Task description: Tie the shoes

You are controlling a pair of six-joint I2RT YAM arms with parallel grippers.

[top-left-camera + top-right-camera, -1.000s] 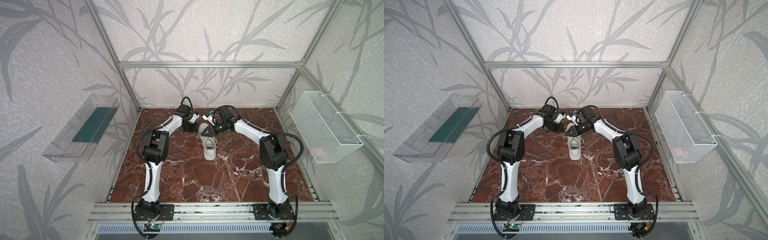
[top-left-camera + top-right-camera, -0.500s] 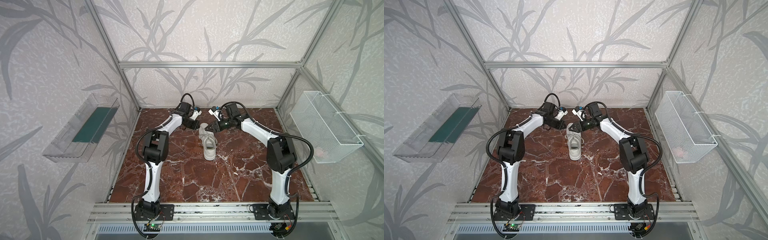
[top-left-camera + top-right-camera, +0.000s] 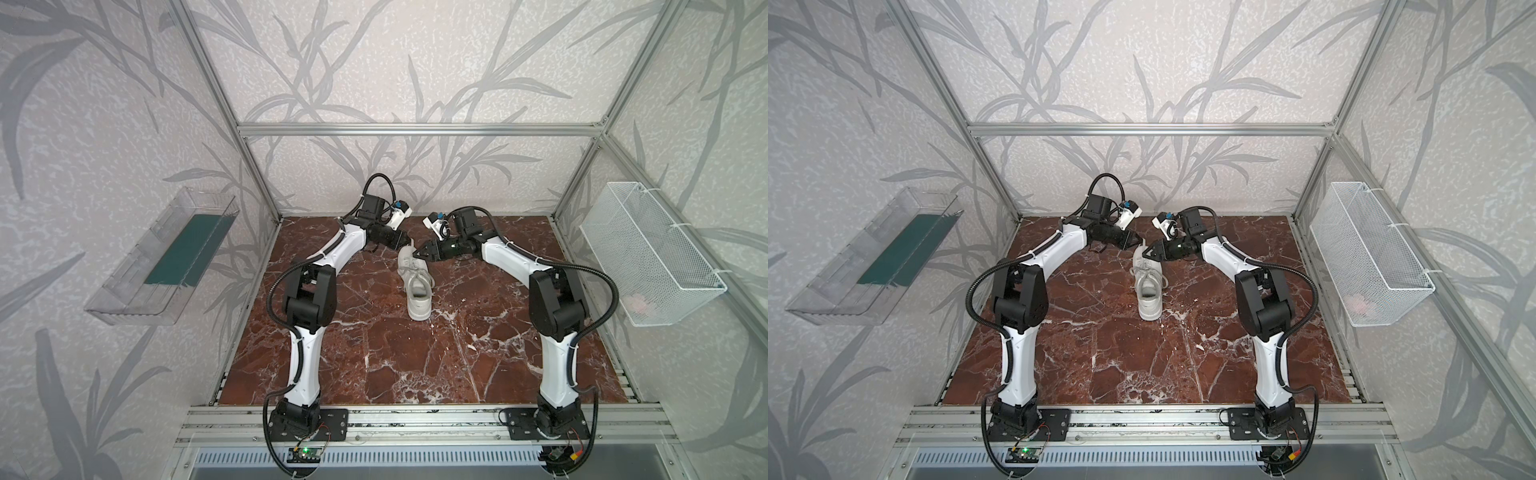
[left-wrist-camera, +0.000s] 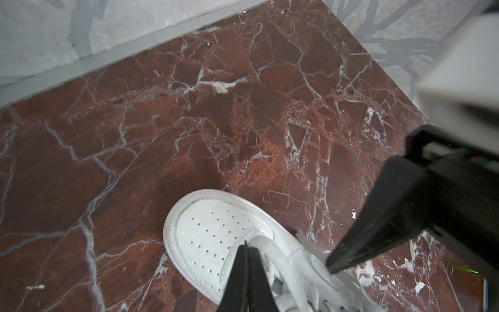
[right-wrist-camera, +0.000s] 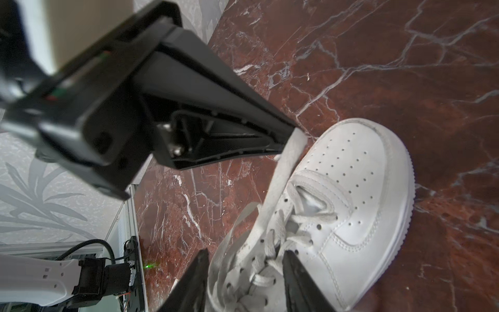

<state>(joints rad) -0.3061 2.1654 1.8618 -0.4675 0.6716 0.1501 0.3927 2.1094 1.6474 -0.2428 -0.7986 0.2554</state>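
1. A white low-top sneaker [image 3: 417,286] sits just below the centre of both top views, its toe pointing at the back wall.
2. The left gripper [image 5: 293,135], jaws pressed together, pinches one flat white lace [image 5: 286,167] and holds it raised beside the toe.
3. The right gripper [image 5: 247,252] has its jaws apart, straddling the crossed lacing and gripping nothing.
4. Advice for this step: keep the raised lace taut and close the right jaws on one loose strand only. Catching the criss-cross lacing would likely drag the shoe.
5. The surface is a polished red-brown marble tabletop [image 3: 374,353] with white veins. It is probably slippery, and nothing anchors the sneaker.
6. The room is an aluminium frame [image 3: 415,129] with grey leaf wallpaper [image 3: 415,62]. A clear plastic tray [image 3: 124,291] hangs at middle left and a white wire basket [image 3: 648,249] at middle right.
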